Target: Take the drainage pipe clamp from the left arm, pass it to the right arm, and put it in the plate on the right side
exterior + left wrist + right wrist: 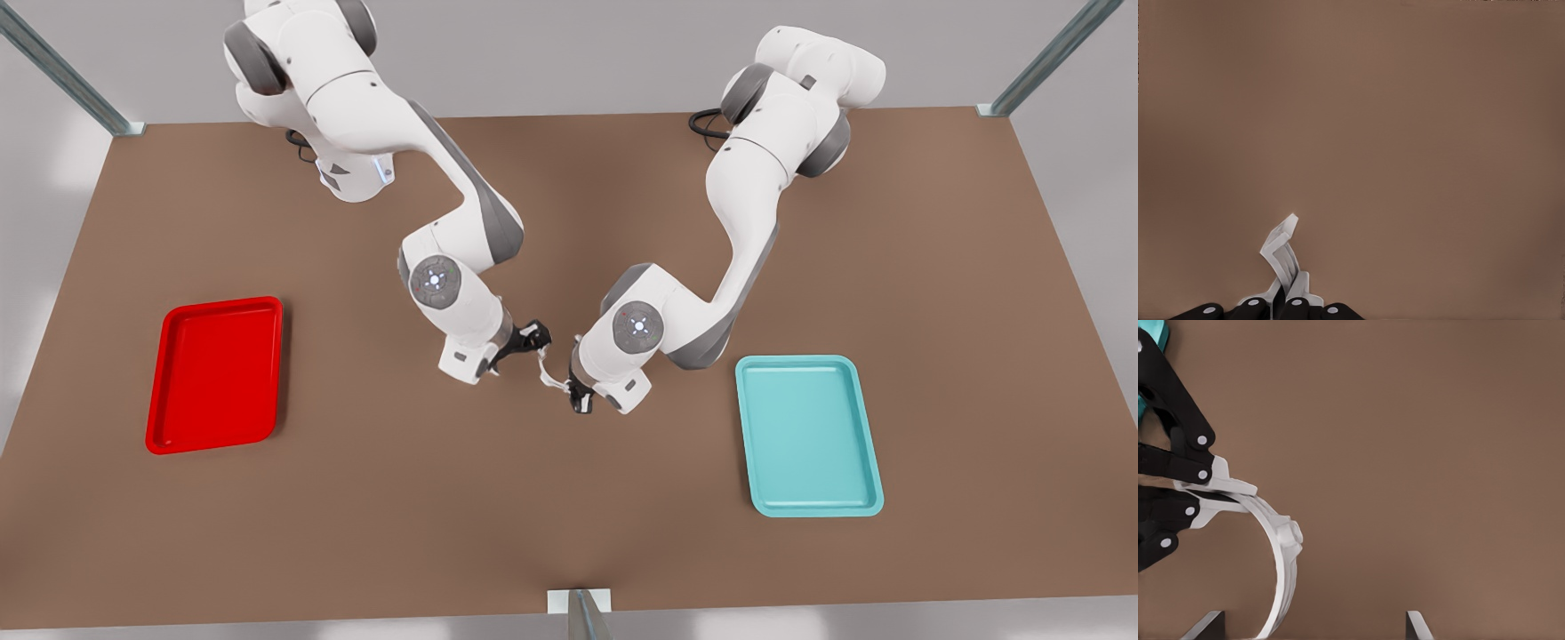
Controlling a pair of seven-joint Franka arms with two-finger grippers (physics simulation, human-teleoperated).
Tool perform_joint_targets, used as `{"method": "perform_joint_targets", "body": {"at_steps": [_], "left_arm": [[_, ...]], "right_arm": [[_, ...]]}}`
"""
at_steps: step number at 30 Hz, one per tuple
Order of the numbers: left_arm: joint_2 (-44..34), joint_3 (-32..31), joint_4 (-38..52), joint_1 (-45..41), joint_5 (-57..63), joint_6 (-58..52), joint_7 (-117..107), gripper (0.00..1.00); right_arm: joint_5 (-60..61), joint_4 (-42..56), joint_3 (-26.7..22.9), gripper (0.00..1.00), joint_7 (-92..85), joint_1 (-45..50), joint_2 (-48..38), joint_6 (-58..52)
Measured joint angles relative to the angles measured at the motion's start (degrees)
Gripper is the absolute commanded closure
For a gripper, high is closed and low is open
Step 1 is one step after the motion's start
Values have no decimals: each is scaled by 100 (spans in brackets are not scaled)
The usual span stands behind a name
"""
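Nearest the front camera you get the metal post (pixel 580 613) at 6 o'clock on the edge of the brown table (pixel 569 498). The plate (pixel 216 373) sits at 9 o'clock, red, with nothing in it. The teal tray (pixel 807 436) is at 4 o'clock, well apart from it.

Both arms meet near centre. The right gripper (pixel 533 341) comes in from 10 o'clock and the left gripper (pixel 579 397) from 2 o'clock. The drainage pipe clamp (pixel 549 373) hangs between them above the table, far from the plate, but at this range you can't tell who grips it.

The wrist views settle that. In the left wrist view, the left gripper (pixel 1277 307) is clenched on one end of the clamp (pixel 1281 250), which twists away edge-on over bare table.

The right wrist view gives you the clamp (pixel 1286 547) as a full arc, with the left gripper (pixel 1225 495) pinching its tab and a teal corner (pixel 1158 335) behind it. The right gripper's (pixel 1315 628) own fingers (pixel 1210 625) are spread wide and not grasping. The clamp's free end reaches down between them, nearer one finger, and you can't tell whether it touches.
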Motion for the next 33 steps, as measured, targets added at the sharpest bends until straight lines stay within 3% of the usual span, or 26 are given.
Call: {"method": "perform_joint_targets", "body": {"at_steps": [27, 28, 29, 30, 31, 32, 33], "left_arm": [[1, 14, 8, 1, 5, 43, -1022, 79], [1, 14, 8, 1, 5, 39, -1038, 79], [1, 14, 9, 1, 5, 34, -1053, 79], [1, 13, 9, 1, 5, 29, -1067, 79], [1, 14, 9, 1, 5, 24, -1081, 79], [1, 13, 9, 0, 5, 22, -1093, 79], [1, 14, 13, 0, 10, 22, -1106, 57]], "right_arm": [[46, 349, 0, 1, 161, 194, 841, 317], [48, 368, 0, 12, 163, 193, 856, 324], [52, 388, 0, 48, 163, 192, 864, 330], [63, 401, 0, 70, 157, 192, 868, 335], [87, 407, 0, 79, 143, 192, 870, 340], [134, 410, 0, 79, 110, 189, 871, 346], [196, 414, 0, 79, 59, 185, 869, 353]]}}
